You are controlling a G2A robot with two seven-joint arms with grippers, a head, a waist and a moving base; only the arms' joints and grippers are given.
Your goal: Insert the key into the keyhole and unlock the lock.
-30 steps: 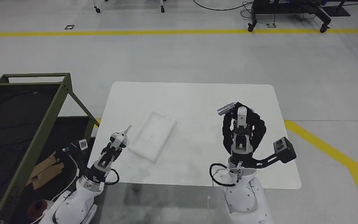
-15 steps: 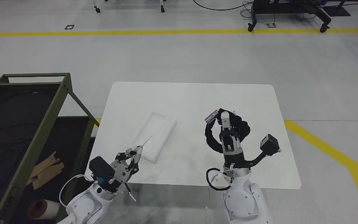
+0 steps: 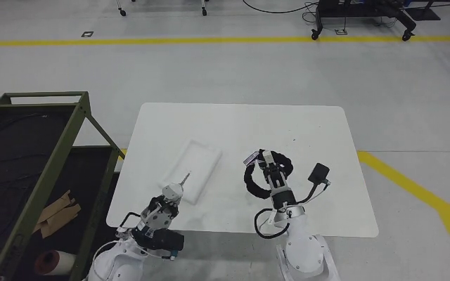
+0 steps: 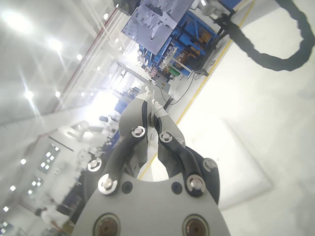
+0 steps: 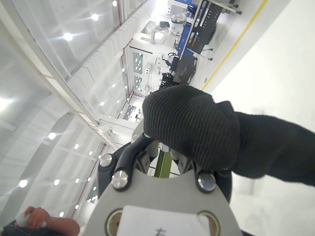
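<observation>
Key [image 4: 153,106] is pinched thinly by the left claw [image 4: 150,100], above the surface's [image 3: 316,140] front edge near its left corner. The right claw [image 3: 254,161] is closed on the silver lock [image 3: 248,159]; the key may be twisted loose by slight misalignment.

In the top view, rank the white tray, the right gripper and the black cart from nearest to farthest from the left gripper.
From the left gripper:
1. White tray, just beside it on the table.
2. Right gripper, over the table's middle.
3. Black cart, far beyond the table's far right corner.
</observation>
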